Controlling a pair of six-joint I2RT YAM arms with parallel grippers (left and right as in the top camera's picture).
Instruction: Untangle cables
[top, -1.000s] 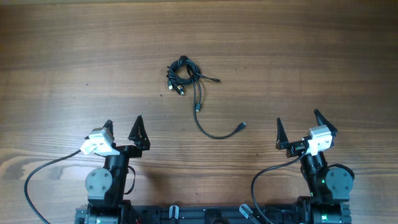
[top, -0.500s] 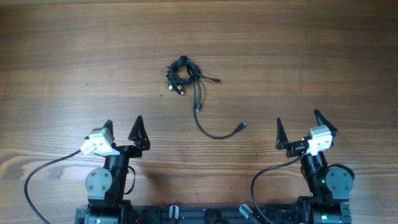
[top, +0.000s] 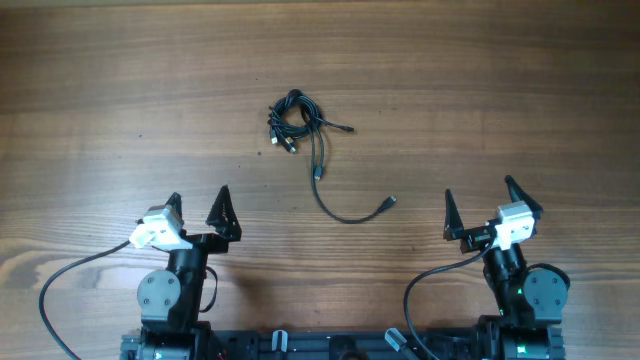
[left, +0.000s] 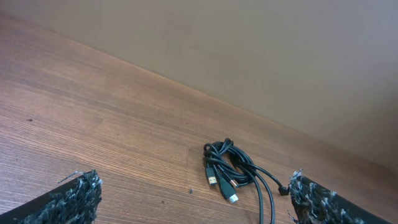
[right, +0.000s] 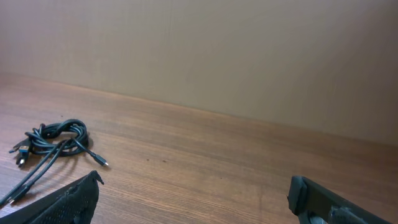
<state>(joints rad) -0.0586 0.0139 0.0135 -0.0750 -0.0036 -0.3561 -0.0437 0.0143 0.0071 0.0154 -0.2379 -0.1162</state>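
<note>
At the near edge of the tabletop (top: 520, 90), the left pincer (top: 198, 200) and right pincer (top: 479, 195) both gape open, holding nothing. Farther out, about mid-tabletop, the cables (top: 293, 118) lie bunched, 1 end trailing toward the near edge.

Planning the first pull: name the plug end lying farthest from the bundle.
The plug ending the long curved tail, nearest the right gripper. The other plugs sit at or close beside the bundle.
</note>
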